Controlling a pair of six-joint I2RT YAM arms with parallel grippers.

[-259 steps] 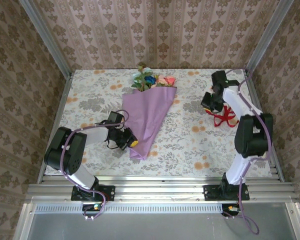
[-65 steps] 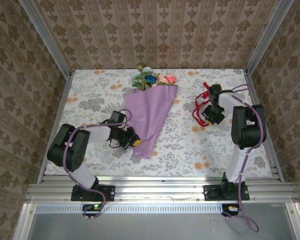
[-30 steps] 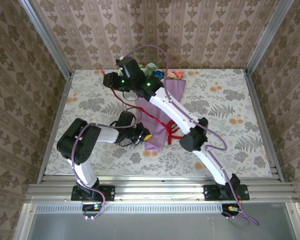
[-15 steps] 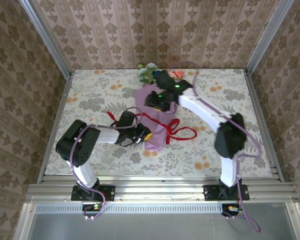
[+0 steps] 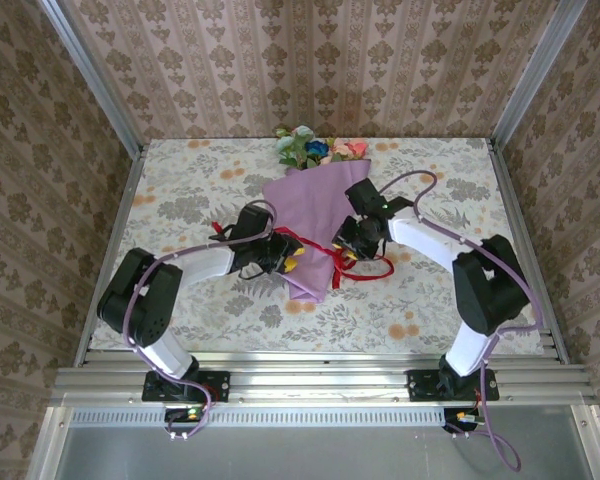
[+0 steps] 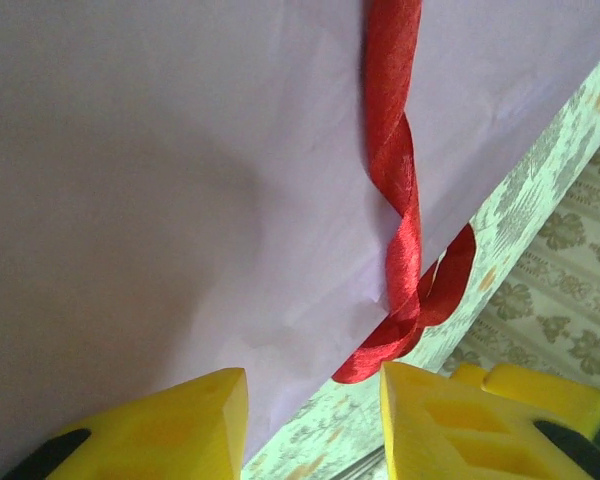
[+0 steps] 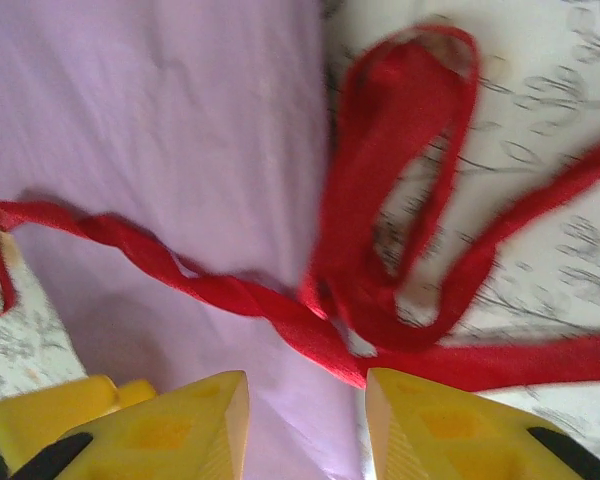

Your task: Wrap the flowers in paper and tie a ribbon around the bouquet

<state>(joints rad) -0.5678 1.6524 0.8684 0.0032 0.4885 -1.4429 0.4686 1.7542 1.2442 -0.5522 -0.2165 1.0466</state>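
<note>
Ribbon (image 7: 230, 293) crosses bouquet (image 5: 305, 205) (floral cloth (image 5: 180, 175) beneath); left fingers (image 6: 170, 425), right fingers (image 7: 170, 430) spread, empty.

The ribbon (image 7: 230, 290) is woven red cloth with a satin sheen. The paper (image 6: 160, 180) is matt, smooth lilac. The right hand (image 7: 305, 425) carries matt yellow plastic fingers (image 7: 170, 430). The counter (image 5: 180, 190) cloth is printed.

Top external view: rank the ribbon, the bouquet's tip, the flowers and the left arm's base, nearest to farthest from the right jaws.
1. Ribbon, draped across the paper right at the jaws.
2. Bouquet's tip, toward the near side, slightly left.
3. Flowers, far back, at the wide end.
4. Left arm's base, bottom left of the view.
</note>
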